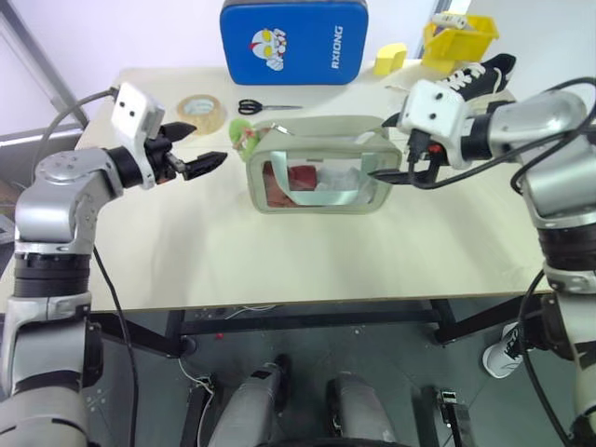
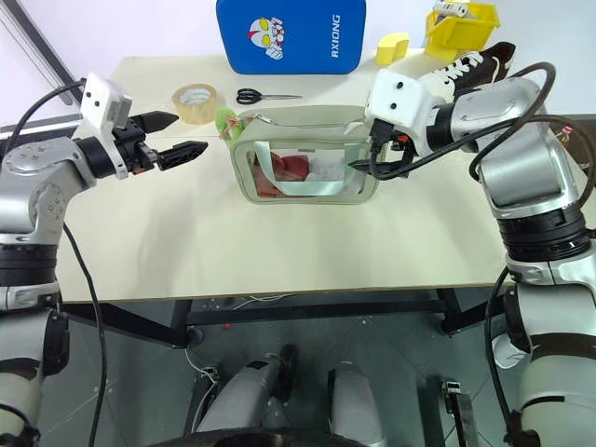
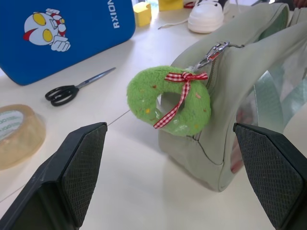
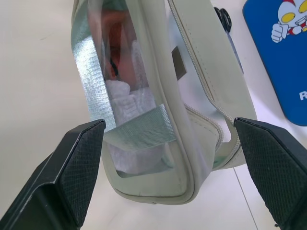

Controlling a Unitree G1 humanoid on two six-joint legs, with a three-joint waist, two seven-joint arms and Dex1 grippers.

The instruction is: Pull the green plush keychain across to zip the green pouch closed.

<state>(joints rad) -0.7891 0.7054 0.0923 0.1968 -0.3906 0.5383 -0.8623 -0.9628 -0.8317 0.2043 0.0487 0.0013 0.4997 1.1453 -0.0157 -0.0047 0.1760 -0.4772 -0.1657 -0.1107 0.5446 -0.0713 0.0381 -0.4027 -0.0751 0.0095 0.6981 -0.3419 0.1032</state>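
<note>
Centrally on the pale counter (image 1: 279,261) stands the green pouch (image 1: 321,168), upright on its long base, its clear front window showing a teal strap looped across and something red and something white inside. At the pouch's end on the robot's left hangs the green plush keychain (image 3: 168,100), a fuzzy lime ring tied with a red-and-white checked ribbon, clipped by a small metal clasp to the zipper pull and resting against that end of the pouch just above the counter. The left gripper (image 1: 194,149) hovers just beside that end, pointing toward the keychain, its two black fingers (image 3: 76,167) spread wide apart with nothing between them; in the left wrist view the keychain sits in the gap ahead of them, not touched. The right gripper (image 2: 372,154) is at the pouch's opposite end, angled downward, and its fingers (image 4: 72,172) are also spread wide, straddling the end of the pouch in the right wrist view without pressing on it. The zipper track runs along the top of the pouch; how far it is closed cannot be told. Behind the pouch lie black-handled scissors (image 1: 268,107) and a roll of clear tape (image 1: 202,112), and at the far edge stands a blue padded case (image 1: 293,42) with a cartoon print. To the robot's right rear are a yellow foam block (image 1: 390,60), a yellow bin (image 1: 461,39) and a black-and-white sneaker (image 1: 480,76).
</note>
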